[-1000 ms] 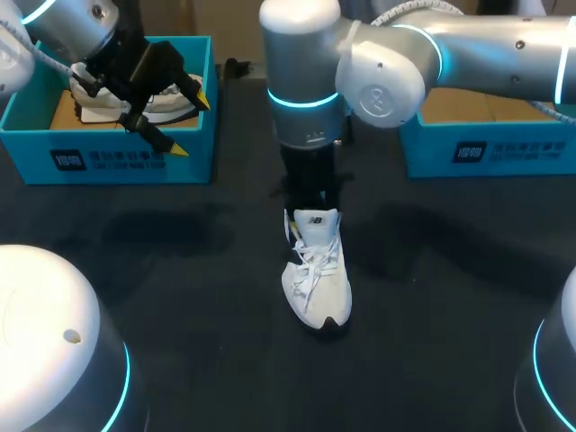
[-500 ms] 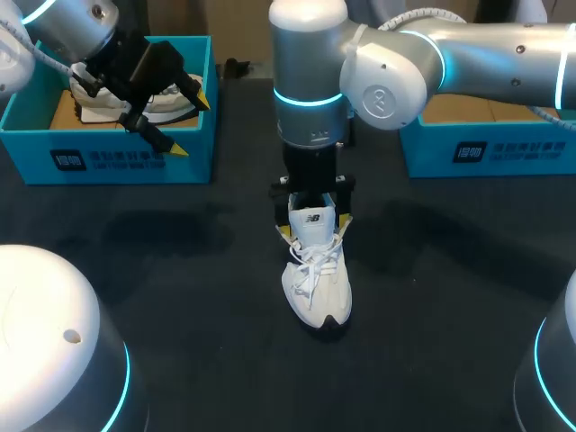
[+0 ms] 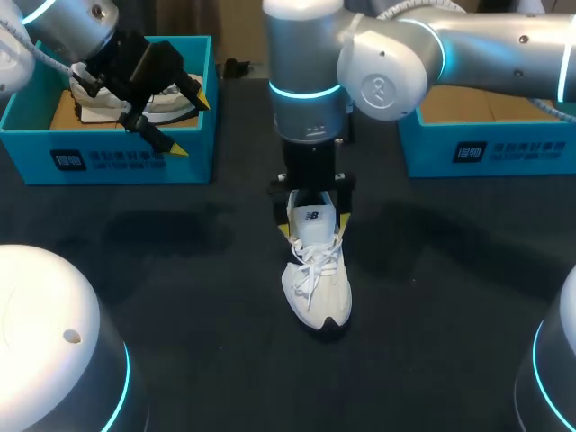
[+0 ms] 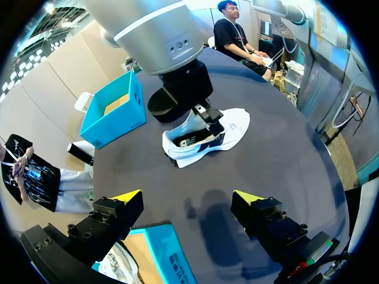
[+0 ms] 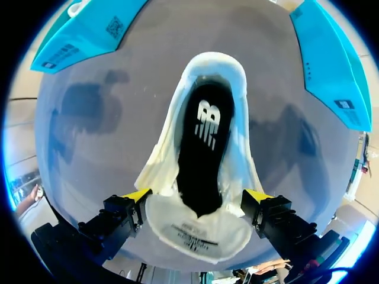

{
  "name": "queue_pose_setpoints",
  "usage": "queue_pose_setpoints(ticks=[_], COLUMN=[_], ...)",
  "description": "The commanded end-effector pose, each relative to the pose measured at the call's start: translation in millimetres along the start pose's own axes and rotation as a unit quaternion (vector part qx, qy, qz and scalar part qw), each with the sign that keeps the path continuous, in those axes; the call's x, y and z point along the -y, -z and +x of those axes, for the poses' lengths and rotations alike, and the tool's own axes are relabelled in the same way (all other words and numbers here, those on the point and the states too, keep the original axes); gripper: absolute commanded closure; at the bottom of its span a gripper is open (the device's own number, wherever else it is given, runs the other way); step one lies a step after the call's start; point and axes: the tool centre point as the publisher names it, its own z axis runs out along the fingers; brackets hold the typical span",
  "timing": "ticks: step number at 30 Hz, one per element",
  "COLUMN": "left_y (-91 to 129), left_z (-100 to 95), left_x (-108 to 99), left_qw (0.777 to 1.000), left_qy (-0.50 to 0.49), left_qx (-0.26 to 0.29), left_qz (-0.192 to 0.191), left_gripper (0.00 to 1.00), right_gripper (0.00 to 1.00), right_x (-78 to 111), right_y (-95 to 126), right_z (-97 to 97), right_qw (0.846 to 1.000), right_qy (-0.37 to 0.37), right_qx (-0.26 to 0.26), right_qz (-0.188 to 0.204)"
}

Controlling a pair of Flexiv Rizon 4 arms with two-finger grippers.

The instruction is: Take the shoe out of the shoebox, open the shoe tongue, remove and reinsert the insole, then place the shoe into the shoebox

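Note:
A white shoe (image 3: 316, 274) stands on the dark table at the middle, toe toward the near edge, its tongue (image 3: 312, 219) raised. My right gripper (image 3: 312, 227) hangs over the shoe's mouth, open, with a yellow-tipped finger on each side of the tongue. In the right wrist view the black insole (image 5: 203, 142) lies inside the shoe (image 5: 237, 154), and the tongue's white inner side (image 5: 198, 231) sits just under the open right gripper (image 5: 196, 195). My left gripper (image 3: 189, 123) is open over the left blue shoebox (image 3: 108, 160) with nothing in it. The left wrist view shows the shoe (image 4: 234, 127) far ahead of the left gripper (image 4: 188, 197).
A second white shoe (image 3: 97, 106) lies inside the left shoebox. Another blue shoebox (image 3: 486, 148) stands at the back right, partly behind my right arm. White rounded robot bases sit at both near corners.
My right gripper has opened; its fingers were together at the tongue and now stand spread on either side of it. The left arm has not moved.

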Motion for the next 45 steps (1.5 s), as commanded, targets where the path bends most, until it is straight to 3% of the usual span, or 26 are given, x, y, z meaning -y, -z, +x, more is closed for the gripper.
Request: queue_pose_setpoints(ticks=[1,15,19,20,22,23,24,28,40,45], left_y=[1,1,1,1,1,1,1,1,1,1], left_z=[0.6,0.6,0.6,0.6,0.6,0.6,0.6,0.6,0.6,0.6], left_x=[0,0,0,0,0,0,0,0,0,0], left_qw=[1.000,1.000,1.000,1.000,1.000,1.000,1.000,1.000,1.000,1.000], left_qy=[0.000,0.000,0.000,0.000,0.000,0.000,0.000,0.000,0.000,0.000], left_qx=[0.000,0.000,0.000,0.000,0.000,0.000,0.000,0.000,0.000,0.000], left_qz=[-0.001,-0.001,-0.001,-0.001,-0.001,-0.001,-0.001,-0.001,-0.001,-0.001], left_gripper=[0.00,0.00,0.00,0.00,0.00,0.00,0.00,0.00,0.00,0.00], right_gripper=[0.00,0.00,0.00,0.07,0.41,0.52,0.56,0.62,0.64,0.74], right_x=[13.0,52.4,55.6,55.5,54.3,53.2,52.1,48.3,32.5,15.9], right_y=[3,25,27,26,24,23,22,23,19,14], right_z=[-2.1,3.9,5.2,5.6,5.8,5.4,5.2,3.9,1.8,-2.2], right_qw=[1.000,0.999,0.998,0.998,0.998,0.998,0.998,0.998,0.999,0.999], right_qy=[-0.009,-0.053,-0.059,-0.059,-0.060,-0.061,-0.060,-0.058,-0.047,-0.037], right_qx=[-0.004,-0.001,0.001,0.000,0.000,0.000,0.001,0.003,0.002,0.003], right_qz=[-0.002,0.002,-0.001,-0.002,-0.002,-0.002,-0.002,-0.001,-0.001,-0.008])
